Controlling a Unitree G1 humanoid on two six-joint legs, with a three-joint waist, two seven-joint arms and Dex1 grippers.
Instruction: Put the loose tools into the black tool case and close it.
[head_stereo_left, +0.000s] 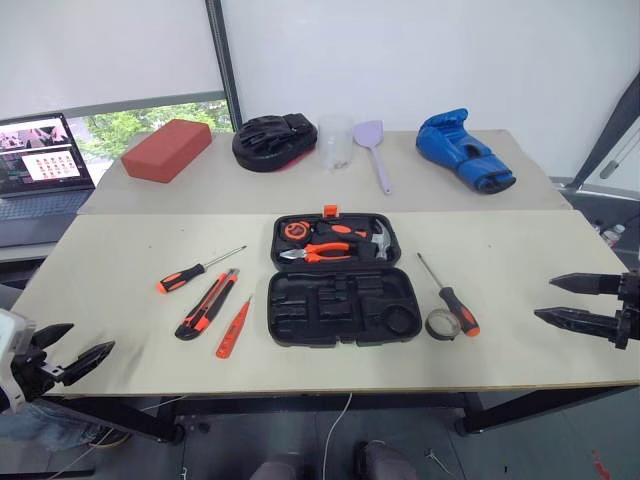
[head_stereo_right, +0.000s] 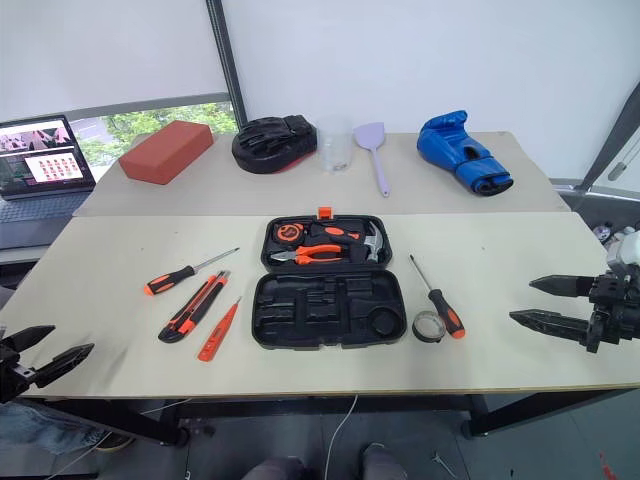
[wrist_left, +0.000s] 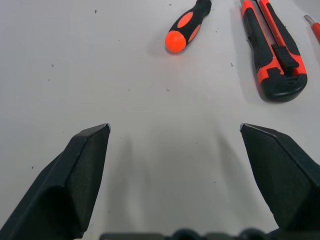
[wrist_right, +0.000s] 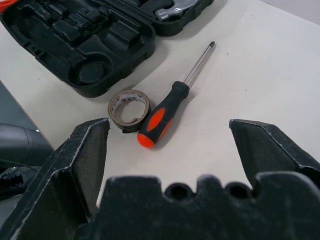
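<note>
Left gripper (head_stereo_left: 78, 352): jaws gaping empty, hovering at 7 o'clock.
Right gripper (head_stereo_left: 560, 300): jaws spreading empty, facing screwdriver (head_stereo_left: 453, 298).
Black tool case (head_stereo_left: 342, 306): lying open, awaiting tools.

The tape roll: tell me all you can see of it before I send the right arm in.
The tape roll is a small dark ring with a pale, worn inner face, lying flat on the table. It sits just off the near right corner of the open case. The orange butt of a screwdriver lies right against it; contact looks likely. Nothing holds it: the right gripper hangs open, well off to its right.
</note>
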